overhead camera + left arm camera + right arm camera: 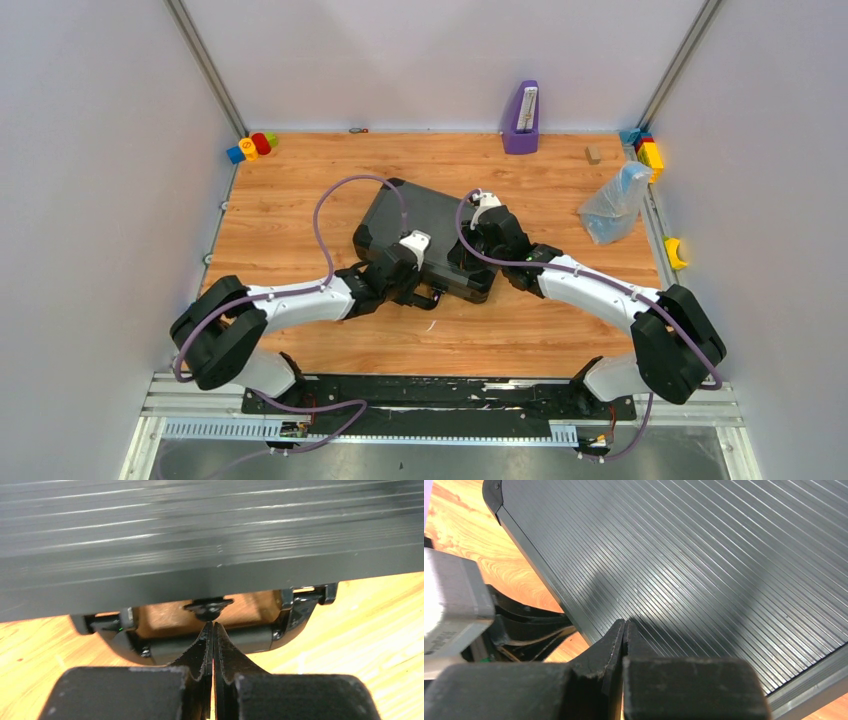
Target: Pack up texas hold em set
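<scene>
The black ribbed case [425, 225] lies closed and flat on the wooden table. Its handle [210, 642] faces the near edge. My left gripper [213, 625] is shut and empty, its tips at the small latch knob [207, 607] above the handle; in the top view the left gripper [425, 290] sits at the case's front edge. My right gripper [625, 622] is shut and empty, tips on the ribbed lid [704, 555] near its edge; from above the right gripper [478, 240] rests on the case's right part. Chips, decks, button and die are out of view.
A purple upright holder [521, 120] stands at the back. Colourful toy blocks lie at the back left [251, 146] and back right [648, 152]. A crumpled clear plastic bag [614, 205] lies right of the case. A small wooden block [593, 154] and a yellow piece [675, 252] sit at the right.
</scene>
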